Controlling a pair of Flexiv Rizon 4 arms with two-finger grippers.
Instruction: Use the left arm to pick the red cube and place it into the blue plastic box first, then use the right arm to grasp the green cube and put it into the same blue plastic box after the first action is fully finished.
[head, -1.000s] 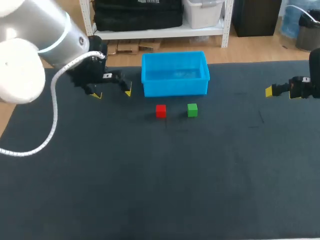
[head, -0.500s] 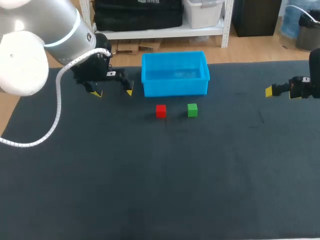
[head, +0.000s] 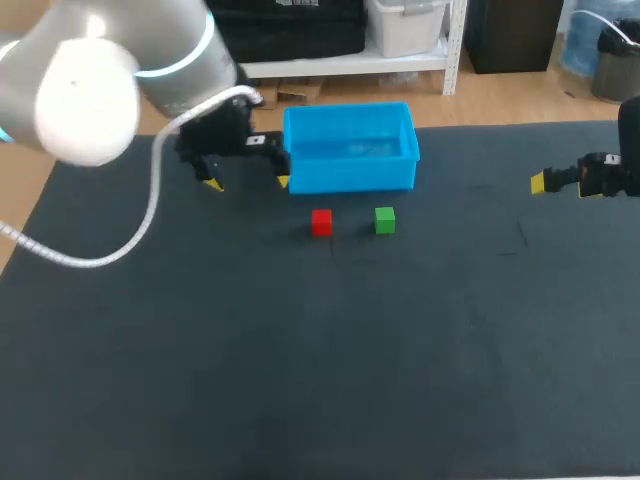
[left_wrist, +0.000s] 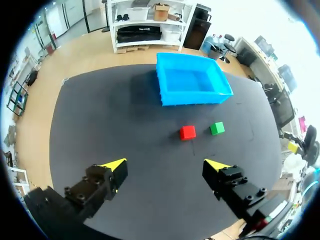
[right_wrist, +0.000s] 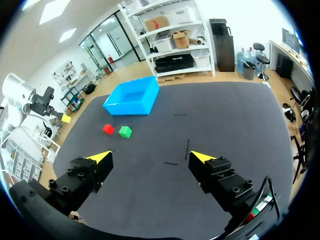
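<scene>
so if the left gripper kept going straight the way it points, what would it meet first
Probably the bare table, just short of the red cube; the left gripper points down at it, fingers open, with the cube slightly off its line. Depth is unclear.

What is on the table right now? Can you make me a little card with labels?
table: covered with a dark mat
blue box: open, nothing inside, at the far side
red cube: on the mat in front of the blue box, not touching it
green cube: next to the red cube, with a gap between them
left claw: open, holding nothing, by the blue box's left end
right claw: open, holding nothing, far off at the right side
cubes in the box: none yet
</scene>
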